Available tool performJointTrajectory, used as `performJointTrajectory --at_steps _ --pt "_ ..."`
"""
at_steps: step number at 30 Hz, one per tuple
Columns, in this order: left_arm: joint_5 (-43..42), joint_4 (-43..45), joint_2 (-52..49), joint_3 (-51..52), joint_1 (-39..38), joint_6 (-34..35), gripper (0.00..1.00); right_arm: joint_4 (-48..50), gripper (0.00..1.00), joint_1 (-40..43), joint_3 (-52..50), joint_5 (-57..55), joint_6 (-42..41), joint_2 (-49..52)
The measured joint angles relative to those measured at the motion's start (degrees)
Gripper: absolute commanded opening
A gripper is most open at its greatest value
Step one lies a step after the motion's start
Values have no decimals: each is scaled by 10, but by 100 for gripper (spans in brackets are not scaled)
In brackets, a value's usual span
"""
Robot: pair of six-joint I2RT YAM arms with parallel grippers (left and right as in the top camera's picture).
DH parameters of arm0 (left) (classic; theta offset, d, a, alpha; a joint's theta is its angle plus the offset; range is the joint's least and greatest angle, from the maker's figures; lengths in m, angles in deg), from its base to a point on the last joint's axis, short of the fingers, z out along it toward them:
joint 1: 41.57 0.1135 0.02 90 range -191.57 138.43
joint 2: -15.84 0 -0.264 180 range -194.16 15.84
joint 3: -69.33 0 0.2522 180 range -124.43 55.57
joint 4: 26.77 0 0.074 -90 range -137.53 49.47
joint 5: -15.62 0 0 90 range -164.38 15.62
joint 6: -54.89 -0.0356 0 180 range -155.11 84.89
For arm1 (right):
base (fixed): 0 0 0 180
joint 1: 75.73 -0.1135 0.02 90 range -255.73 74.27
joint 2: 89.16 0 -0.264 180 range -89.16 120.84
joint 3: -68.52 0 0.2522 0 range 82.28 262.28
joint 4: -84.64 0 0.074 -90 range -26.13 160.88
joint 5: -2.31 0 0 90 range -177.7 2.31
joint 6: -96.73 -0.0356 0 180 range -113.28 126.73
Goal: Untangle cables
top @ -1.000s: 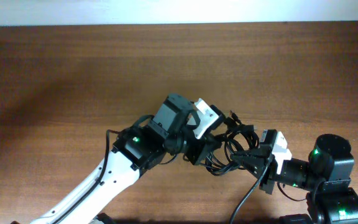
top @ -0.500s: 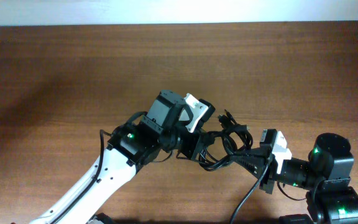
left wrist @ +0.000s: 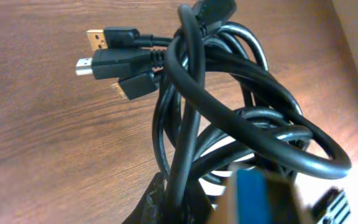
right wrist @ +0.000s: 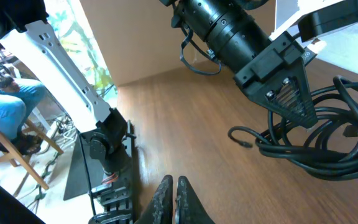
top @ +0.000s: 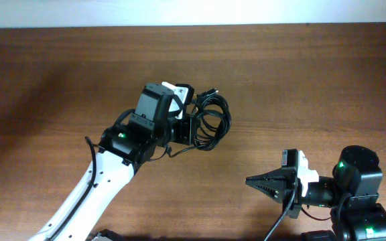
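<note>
Glossy blk cables (left wrist: 260,134), looped; gold-tipped plugs (left wrist: 114,37)

Two cables (top: 211,120) in one tangle, four plug ends (left wrist: 107,62), one left tool (top: 191,129), one right tool (top: 250,181), one table (top: 313,80)

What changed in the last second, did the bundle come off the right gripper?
Yes. The left gripper, shut on the cables, carried the whole bundle up and left in the overhead view, clear of the right gripper. That one stayed shut, nearly in place, holding nothing. The cables are still tangled.
</note>
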Motion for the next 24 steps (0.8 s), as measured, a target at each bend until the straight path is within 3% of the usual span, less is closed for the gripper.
performJointTrajectory --at_steps 1,2,5,8,14,19,24 --pt "-11 0 0 0 0 -18 0 0 12 0 0 -1 0 0" --pt "-28 0 0 0 0 -45 0 0 30 0 0 -5 0 0" --pt "-76 -12 0 0 0 -127 0 -2 63 0 0 -21 -1 0" --pt "-108 -32 0 0 -1 -223 0 -1 79 0 0 -49 -17 0" --pt "-130 -33 0 0 -14 -321 0 2 82 0 0 -78 -33 0" --pt "-145 -33 0 0 -75 -399 0 2 83 0 0 -112 -36 0" --pt "-146 -41 0 0 -89 -426 0 2 83 0 0 -175 -76 0"
